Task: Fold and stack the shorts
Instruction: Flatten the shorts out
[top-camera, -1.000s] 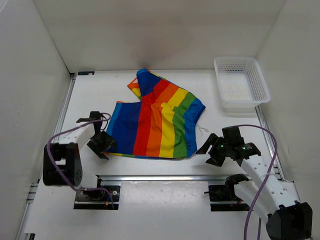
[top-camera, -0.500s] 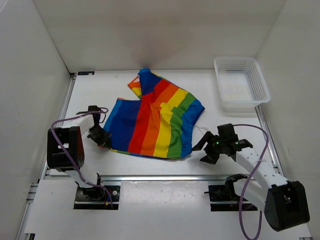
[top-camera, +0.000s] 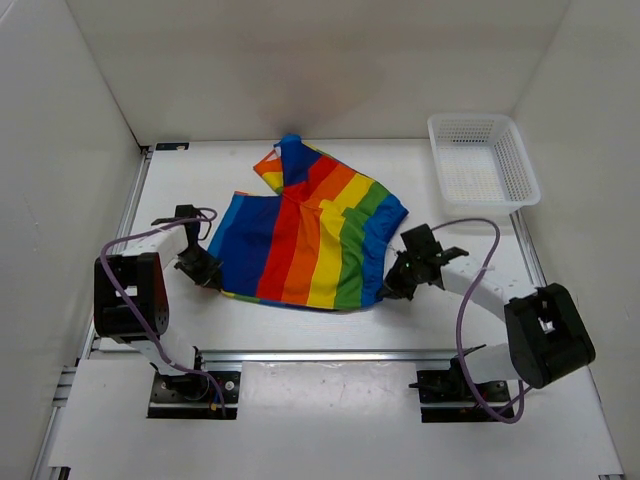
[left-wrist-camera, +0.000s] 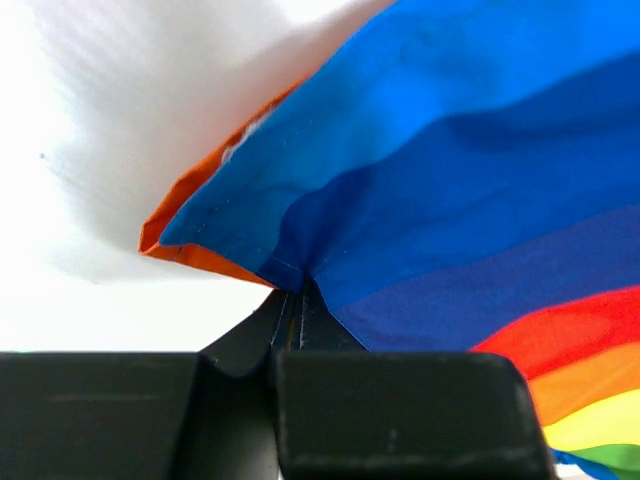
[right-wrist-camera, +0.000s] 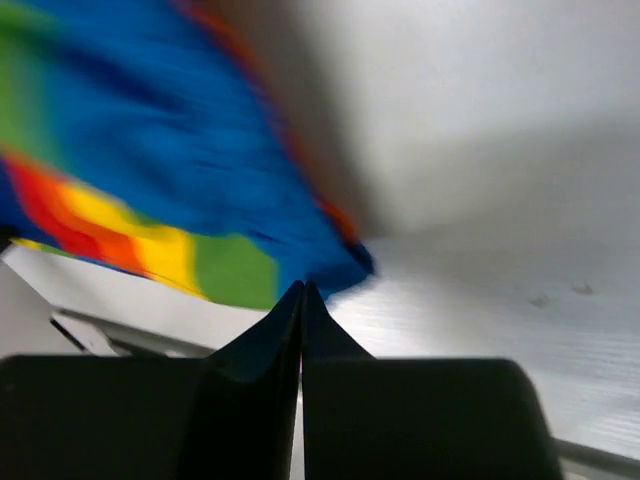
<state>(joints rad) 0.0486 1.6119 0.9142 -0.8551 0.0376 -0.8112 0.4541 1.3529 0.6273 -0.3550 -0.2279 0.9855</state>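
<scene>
Since the shorts (top-camera: 310, 235) lie spread and rumpled on the worktop (top-camera: 200, 180), about midway between its left and right edges and reaching toward the far edge, the step in hand looks like taking both near corners for a first fold. One leg is bunched at the far end and creases run through the middle stripes, so the cloth wants drawing taut before it is carried over. The white mesh basket (top-camera: 482, 213) sits in the far right corner, well apart from the cloth, and should be no hindrance.

The left gripper (top-camera: 205, 272) is at the blue near-left corner. Its jaws are clenched on a pinch of blue fabric at the hem, which puckers into them in the left wrist view. The right gripper (top-camera: 393, 278) is at the blue near-right corner. Its jaws are pressed together with their tips at the hem, but that wrist view is blurred and I cannot tell whether cloth is caught.

I judge that hold should be made sure first. Then both arms should lift level, pull gently apart and carry the near hem toward the far edge together, lest the thin left pinch slip.
</scene>
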